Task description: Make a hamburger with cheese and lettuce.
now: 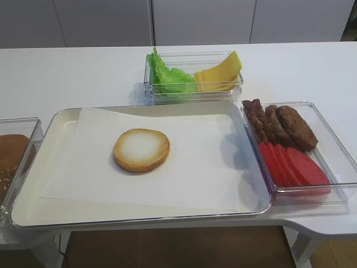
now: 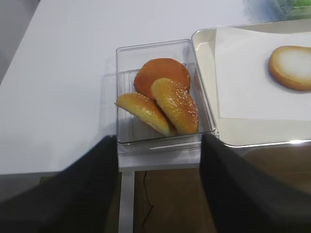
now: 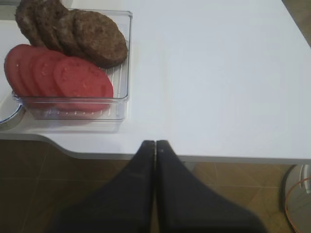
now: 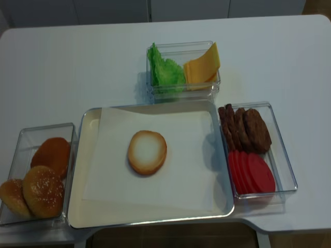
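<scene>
A round bun half with golden-brown rim and pale cream cut face, the hamburger (image 1: 141, 149) so far, lies cut face up near the centre of the exterior high view. It rests on a sheet of white paper (image 1: 195, 167) that lines a shallow cream rectangular tray (image 1: 33, 195) on the white worktop (image 1: 67, 72).

Above the tray, in the upper centre of the frame, stands a clear plastic box (image 1: 192, 92) with 2 fillings. The bright green ruffled lettuce (image 1: 167, 77) fills its left part. The stack of thin pale-yellow square cheese (image 1: 218, 72) slices leans fanned in its right part, just beside the lettuce.

At the right edge of the tray stands a second clear box (image 1: 340, 162). It holds dark brown round meat patties (image 1: 281, 127) in its upper part and flat red slices (image 1: 293, 167) in its lower part.

At the left edge of the tray a third clear box (image 4: 20, 139) holds 3 golden-brown bun pieces (image 4: 44, 178), 2 of them with seeded crusts.

In the right wrist view the right pincer (image 3: 155, 144) sits at the bottom centre of the frame, its 2 black fingers pressed together with nothing between them, off the near edge of the worktop.

In the left wrist view the left pincer (image 2: 159, 143) stands roughly half open and holds nothing. Its dark fingers (image 2: 233, 184) fill the lower left and lower right of the frame, off the near edge of the worktop in front of the bun box.
</scene>
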You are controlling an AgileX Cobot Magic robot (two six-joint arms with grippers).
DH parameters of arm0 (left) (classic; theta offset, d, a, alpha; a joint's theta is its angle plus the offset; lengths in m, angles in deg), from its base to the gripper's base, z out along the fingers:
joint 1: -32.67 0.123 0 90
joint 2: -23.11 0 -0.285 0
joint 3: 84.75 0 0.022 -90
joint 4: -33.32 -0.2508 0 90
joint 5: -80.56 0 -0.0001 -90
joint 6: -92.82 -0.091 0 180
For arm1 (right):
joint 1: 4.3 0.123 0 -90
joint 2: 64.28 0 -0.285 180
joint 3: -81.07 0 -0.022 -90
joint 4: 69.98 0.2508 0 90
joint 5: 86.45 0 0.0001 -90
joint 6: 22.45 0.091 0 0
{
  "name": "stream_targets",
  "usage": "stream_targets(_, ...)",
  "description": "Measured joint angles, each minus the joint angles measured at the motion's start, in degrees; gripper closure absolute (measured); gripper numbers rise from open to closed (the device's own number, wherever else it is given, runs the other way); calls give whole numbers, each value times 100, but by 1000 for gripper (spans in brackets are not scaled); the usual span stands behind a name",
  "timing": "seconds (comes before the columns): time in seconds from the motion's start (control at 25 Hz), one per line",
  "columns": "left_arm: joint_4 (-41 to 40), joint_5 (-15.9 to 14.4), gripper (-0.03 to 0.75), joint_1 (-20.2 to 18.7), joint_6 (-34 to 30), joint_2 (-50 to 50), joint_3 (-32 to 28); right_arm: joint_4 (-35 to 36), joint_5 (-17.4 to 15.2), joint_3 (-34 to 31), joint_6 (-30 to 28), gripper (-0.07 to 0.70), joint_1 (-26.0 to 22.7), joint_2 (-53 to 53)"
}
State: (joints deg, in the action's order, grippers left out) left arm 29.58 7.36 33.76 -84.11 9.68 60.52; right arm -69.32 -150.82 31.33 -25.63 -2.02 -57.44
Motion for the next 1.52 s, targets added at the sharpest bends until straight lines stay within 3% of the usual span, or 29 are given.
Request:
stream_targets(0.2, 265, -38, 312, 0, -120, 628, -229, 0, 0, 0, 0, 636, 0, 0)
stream_targets(0.56, 566, -49, 312, 7, -233, 681, -649, 0, 0, 0, 0, 636, 0, 0)
stream_targets(0.96, 687, 592, 312, 7, -245, 681, -1313, 0, 0, 0, 0, 636, 0, 0)
stream_targets(1.52, 701, 568, 312, 7, -405, 681, -1436, 0, 0, 0, -14, 636, 0, 0)
